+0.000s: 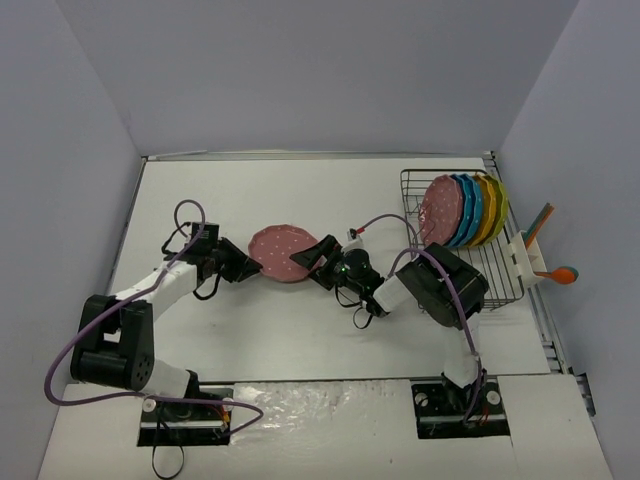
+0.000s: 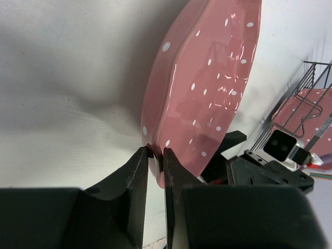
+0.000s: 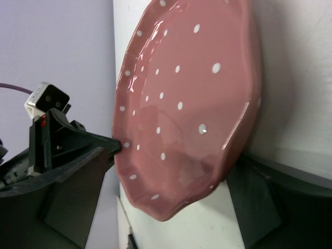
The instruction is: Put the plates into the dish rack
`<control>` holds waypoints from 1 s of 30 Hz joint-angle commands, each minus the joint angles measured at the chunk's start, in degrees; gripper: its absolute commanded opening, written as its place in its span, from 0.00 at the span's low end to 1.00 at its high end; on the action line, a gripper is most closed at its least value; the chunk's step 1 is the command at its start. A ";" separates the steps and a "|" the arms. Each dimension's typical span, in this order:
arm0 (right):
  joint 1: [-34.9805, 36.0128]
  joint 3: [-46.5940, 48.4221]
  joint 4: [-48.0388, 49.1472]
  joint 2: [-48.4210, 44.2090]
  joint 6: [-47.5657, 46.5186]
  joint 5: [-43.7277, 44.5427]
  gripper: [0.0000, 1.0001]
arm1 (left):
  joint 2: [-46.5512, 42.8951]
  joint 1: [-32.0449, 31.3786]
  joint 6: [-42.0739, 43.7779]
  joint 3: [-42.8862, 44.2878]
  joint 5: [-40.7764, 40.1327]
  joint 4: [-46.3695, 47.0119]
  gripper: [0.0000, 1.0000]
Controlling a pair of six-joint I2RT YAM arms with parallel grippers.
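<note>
I am clenching my left gripper [image 2: 155, 153] on the rim of the pink plate [image 2: 207, 88], which is tilting over the white surface [image 1: 300, 190] at centre frame. My right gripper [image 1: 322, 254] is straddling the opposite edge; it is not yet gripping. Five plates [image 1: 465, 210] are standing in the dish rack [image 1: 500, 285] at right. Pale lilac walls [image 1: 300, 70] are enclosing the surface.

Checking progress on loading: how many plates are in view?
6. Five stand packed in the rack: pink, two blue, orange, yellow-green; another could hide among them. One pink plate is off the rack, its rim pinched by the left gripper.
</note>
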 commanded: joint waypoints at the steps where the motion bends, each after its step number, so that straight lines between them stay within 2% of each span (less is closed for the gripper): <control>1: -0.61 1.35 2.53 1.51 0.94 1.71 0.78 | -4.59 -0.35 -1.14 1.56 5.16 7.49 0.00; 7: -0.80 0.64 4.78 1.31 0.01 2.21 0.57 | -4.82 -0.35 -0.47 -0.80 6.16 8.05 0.00; 14: -1.13 -0.64 10.33 0.42 -0.33 2.32 0.19 | -5.68 -0.35 1.39 -3.54 6.86 6.99 0.00; 20: -0.99 -2.28 13.65 -2.57 -3.36 2.97 0.01 | -7.45 -0.35 3.24 -5.28 5.20 6.61 0.00; 23: -1.07 -3.08 15.12 -5.02 -4.80 2.92 0.00 | -8.42 -0.35 4.03 -5.98 4.37 5.35 0.09; 30: -1.53 -1.92 9.98 -12.98 -11.79 1.51 0.00 | -12.38 -0.35 7.41 -5.19 0.49 -0.13 0.52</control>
